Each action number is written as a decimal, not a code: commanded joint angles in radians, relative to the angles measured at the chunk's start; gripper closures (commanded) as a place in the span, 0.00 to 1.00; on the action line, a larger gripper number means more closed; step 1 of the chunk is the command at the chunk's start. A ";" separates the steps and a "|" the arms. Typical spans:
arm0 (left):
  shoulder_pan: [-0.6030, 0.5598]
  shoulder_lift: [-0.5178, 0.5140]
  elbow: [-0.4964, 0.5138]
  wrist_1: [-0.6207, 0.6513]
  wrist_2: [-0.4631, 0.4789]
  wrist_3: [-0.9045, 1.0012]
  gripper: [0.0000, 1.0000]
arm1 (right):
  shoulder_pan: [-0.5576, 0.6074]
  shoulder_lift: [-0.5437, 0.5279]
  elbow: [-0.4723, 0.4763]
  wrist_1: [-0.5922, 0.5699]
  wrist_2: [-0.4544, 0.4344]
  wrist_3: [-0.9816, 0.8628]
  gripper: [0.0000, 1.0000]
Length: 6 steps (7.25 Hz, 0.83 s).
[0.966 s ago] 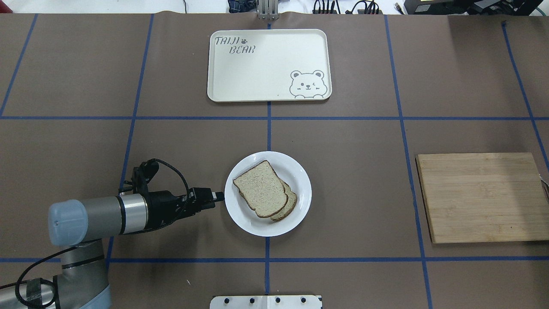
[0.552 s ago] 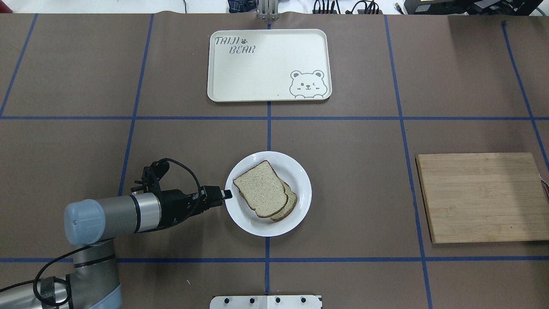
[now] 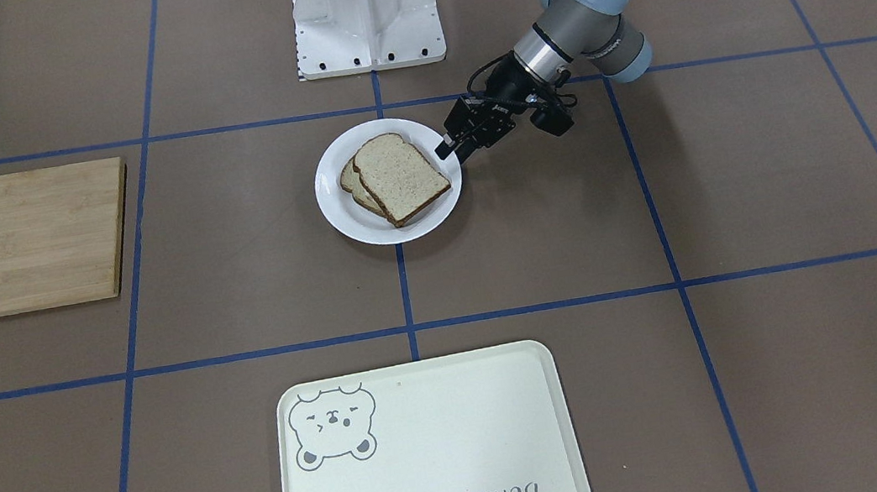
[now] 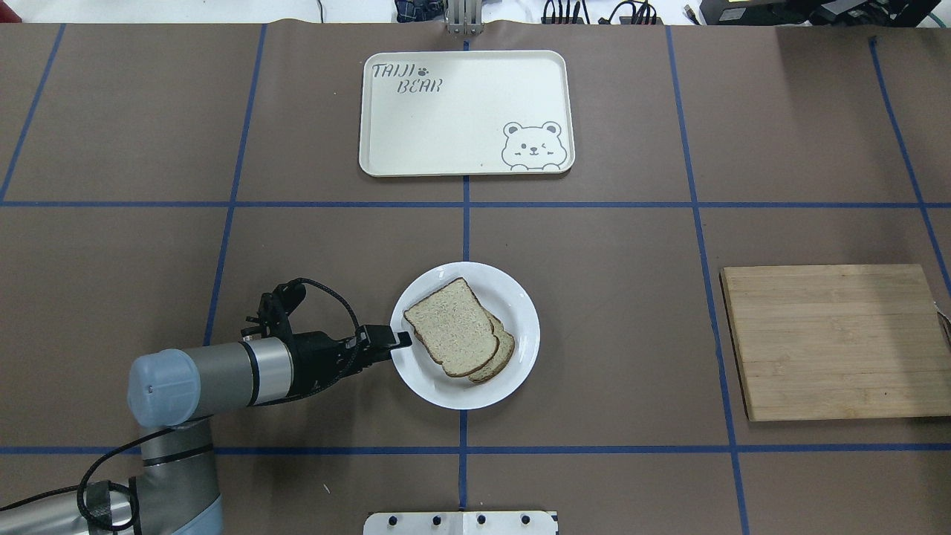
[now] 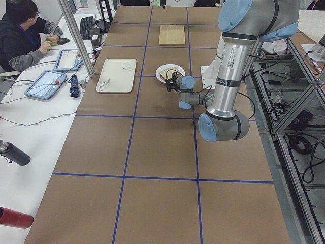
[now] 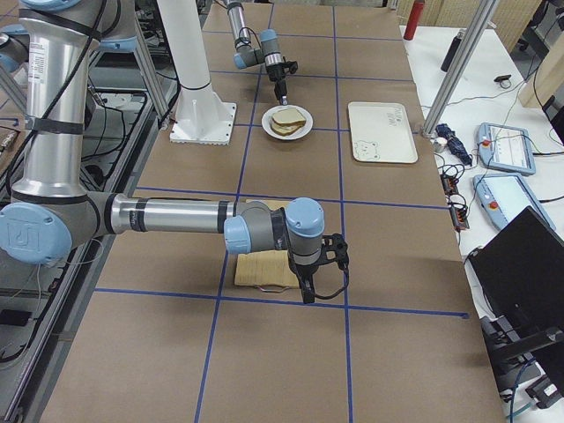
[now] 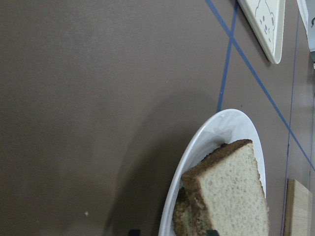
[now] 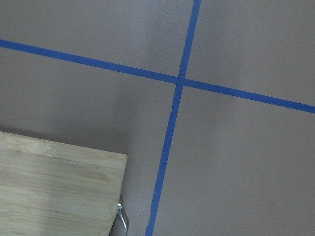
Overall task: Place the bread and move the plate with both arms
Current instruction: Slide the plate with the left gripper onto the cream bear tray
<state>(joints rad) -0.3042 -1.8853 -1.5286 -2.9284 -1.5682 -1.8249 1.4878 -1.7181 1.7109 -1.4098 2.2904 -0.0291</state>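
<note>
The white plate sits mid-table with two bread slices stacked on it, a top slice and a lower one peeking out. My left gripper is low at the plate's left rim, open, with the rim between its jaws; the front view shows it at the rim too. The left wrist view shows the plate rim and bread close up. My right gripper hangs over the wooden board's edge, only in the right side view; I cannot tell if it is open or shut.
A cream bear tray lies at the far middle of the table. A wooden board lies at the right; its corner shows in the right wrist view. The white robot base stands on the near side of the plate.
My left arm has moved right toward the plate; the gripper's tips went from just short of the rim to over it. Plate and bread have not moved.
</note>
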 commanded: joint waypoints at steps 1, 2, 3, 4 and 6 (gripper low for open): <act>0.022 -0.005 0.002 0.000 0.019 -0.004 0.48 | -0.001 0.000 -0.010 0.002 0.000 0.000 0.00; 0.040 -0.005 0.002 0.000 0.043 -0.002 0.49 | -0.001 0.009 -0.020 0.002 0.000 0.000 0.00; 0.048 -0.012 0.002 0.000 0.048 -0.002 0.50 | -0.001 0.015 -0.031 0.003 0.000 0.000 0.00; 0.048 -0.021 0.002 0.000 0.048 -0.002 0.52 | -0.001 0.023 -0.043 0.005 0.000 -0.002 0.00; 0.050 -0.028 0.021 0.000 0.050 -0.001 0.60 | -0.001 0.023 -0.045 0.005 0.000 0.000 0.00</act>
<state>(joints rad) -0.2558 -1.9082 -1.5186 -2.9284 -1.5204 -1.8267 1.4864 -1.6963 1.6693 -1.4054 2.2902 -0.0296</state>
